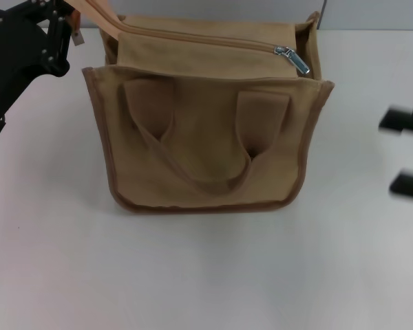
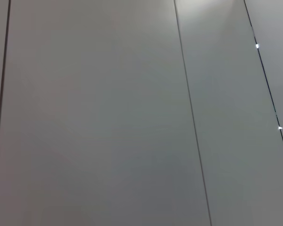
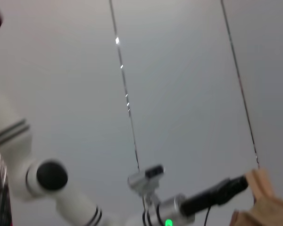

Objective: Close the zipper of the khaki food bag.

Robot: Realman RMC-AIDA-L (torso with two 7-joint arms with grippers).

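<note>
The khaki food bag (image 1: pixel 206 148) stands upright mid-table, its one looped handle hanging down the front face. The zipper (image 1: pixel 199 38) runs along the bag's top, with the silver pull tab (image 1: pixel 292 58) at the bag's right end. My left gripper (image 1: pixel 67 20) is at the bag's upper left corner, shut on the tan end of the zipper strip (image 1: pixel 100 15), which it holds raised. My right gripper (image 1: pixel 405 151) is open and empty, to the right of the bag and clear of it. A bit of tan fabric (image 3: pixel 262 205) shows in the right wrist view.
The white table (image 1: pixel 206 275) extends in front of and beside the bag. The left wrist view shows only grey wall panels (image 2: pixel 108 117). The right wrist view shows wall panels and the robot's white left arm (image 3: pixel 52 183).
</note>
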